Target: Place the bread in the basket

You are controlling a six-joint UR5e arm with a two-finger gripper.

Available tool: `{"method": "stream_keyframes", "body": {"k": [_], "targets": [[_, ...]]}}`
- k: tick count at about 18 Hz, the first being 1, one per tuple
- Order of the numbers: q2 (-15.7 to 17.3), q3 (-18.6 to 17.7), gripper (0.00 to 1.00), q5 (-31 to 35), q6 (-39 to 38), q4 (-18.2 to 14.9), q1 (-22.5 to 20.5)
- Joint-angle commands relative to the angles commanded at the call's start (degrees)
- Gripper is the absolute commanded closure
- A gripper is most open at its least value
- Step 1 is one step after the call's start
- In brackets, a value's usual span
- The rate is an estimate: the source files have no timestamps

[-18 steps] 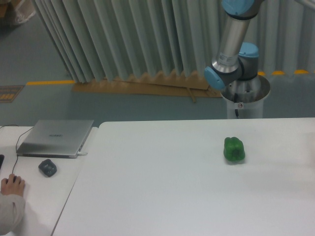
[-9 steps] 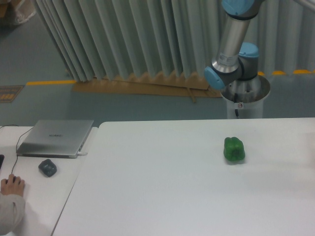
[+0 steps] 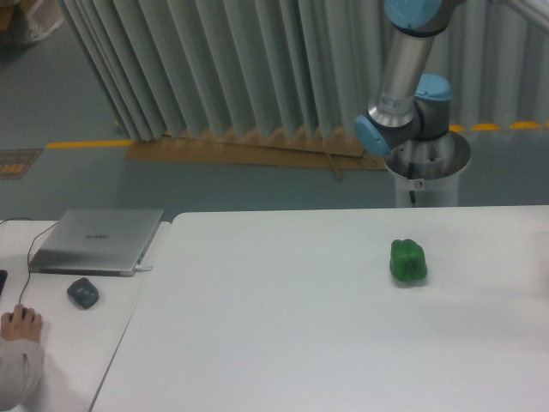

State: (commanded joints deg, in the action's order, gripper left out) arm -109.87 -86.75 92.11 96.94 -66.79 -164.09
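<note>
Neither the bread nor the basket appears in this view. A glossy green bell pepper (image 3: 408,261) sits on the white table (image 3: 283,335), right of centre. Only the arm's lower links (image 3: 403,81) and its base (image 3: 426,167) show behind the table's far edge; they rise out of the top of the picture. The gripper itself is out of view.
A closed grey laptop (image 3: 96,240) lies on a second table at the left, with a dark small object (image 3: 82,293) in front of it. A person's hand (image 3: 19,324) rests on a mouse at the left edge. Folded curtains hang behind.
The arm's elbow joint has shifted very slightly; nothing on the table has moved.
</note>
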Motion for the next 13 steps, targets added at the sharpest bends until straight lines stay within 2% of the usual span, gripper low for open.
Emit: {"method": "stream_keyframes", "body": {"k": [4, 6, 9, 12, 13], "targets": [[0.8, 0.8, 0.0, -0.8, -0.2, -3.0, 0.0], [1.6, 0.7, 0.0, -1.9, -4.5, -4.8, 0.6], [3.5, -0.1, 0.0, -8.7, -14.7, -4.9, 5.3], [3.5, -0.4, 0.0, -8.5, -20.0, -4.8, 10.8], [3.7, -0.7, 0.0, -8.5, -19.9, -5.0, 11.1]]}}
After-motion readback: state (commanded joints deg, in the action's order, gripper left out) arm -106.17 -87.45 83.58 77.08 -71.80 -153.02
